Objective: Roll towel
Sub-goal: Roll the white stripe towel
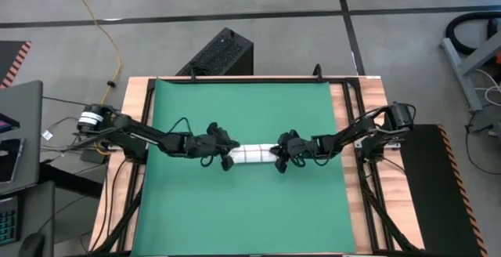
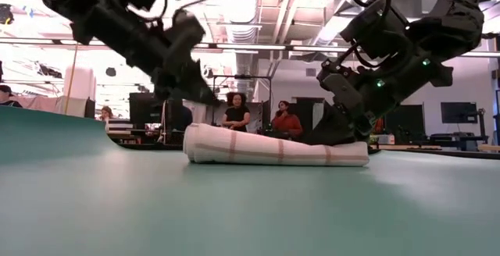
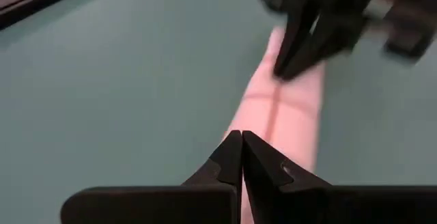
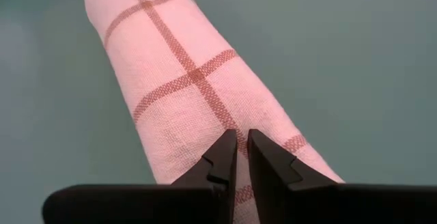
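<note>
Lying rolled: towel (image 1: 252,154) on green mat (image 1: 250,210) | left end effector (image 1: 225,161) closed, empty | right end effector (image 1: 279,163) part shut, pinching towel's right end

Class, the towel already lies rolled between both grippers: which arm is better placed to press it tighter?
The right arm: its gripper, part shut, pinches the towel's right end, while the left gripper, shut, is raised above the left end. Right looks lower.

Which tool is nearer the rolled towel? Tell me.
The right tool: it sits at the rolled towel's right end, the left tool is raised above its left end, both fingers nearly closed.
</note>
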